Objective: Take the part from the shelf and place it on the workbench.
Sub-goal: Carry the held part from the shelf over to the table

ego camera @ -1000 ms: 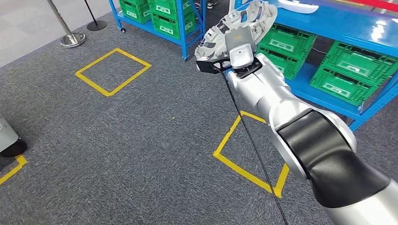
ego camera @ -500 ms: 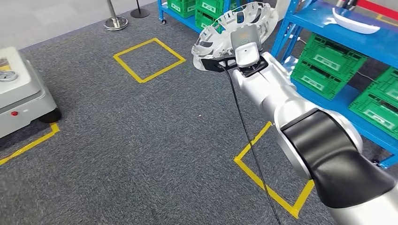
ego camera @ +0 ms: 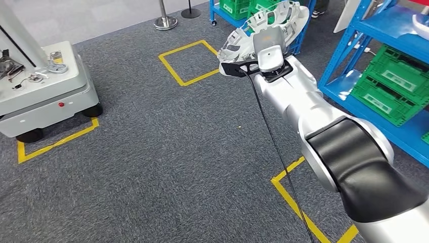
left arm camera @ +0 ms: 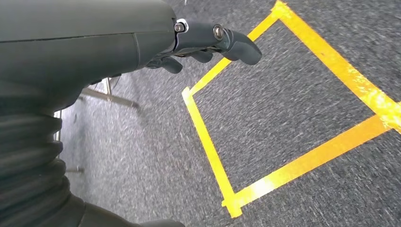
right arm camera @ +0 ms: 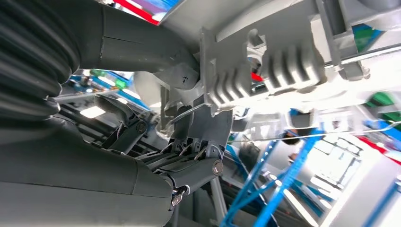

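Observation:
A pale grey, curved moulded plastic part (ego camera: 268, 20) with ribs and cut-outs is held up at the top middle of the head view. My right hand (ego camera: 243, 66) grips it from beneath, largely hidden behind the wrist and its camera. In the right wrist view the part's ribbed underside (right arm camera: 265, 71) lies against the dark fingers (right arm camera: 198, 161), with the thumb on the other side. My left hand (left arm camera: 203, 45) hangs over the carpet, holding nothing, fingers loosely bent. The blue shelf (ego camera: 354, 45) stands at the right. A grey wheeled cart (ego camera: 50, 96) with loose metal parts on its top stands at the left.
Green crates (ego camera: 389, 86) fill the blue shelf's lower level, and more sit on a second rack (ego camera: 243, 7) behind the part. A stanchion base (ego camera: 164, 21) stands at the back. Yellow tape squares (ego camera: 189, 63) mark the grey carpet, one under the cart (ego camera: 55, 144) and one near my right arm (ego camera: 296, 195).
The camera has turned, so the whole scene has slid to the right and the grey cart has come into view at the left. My right hand keeps hold of the part.

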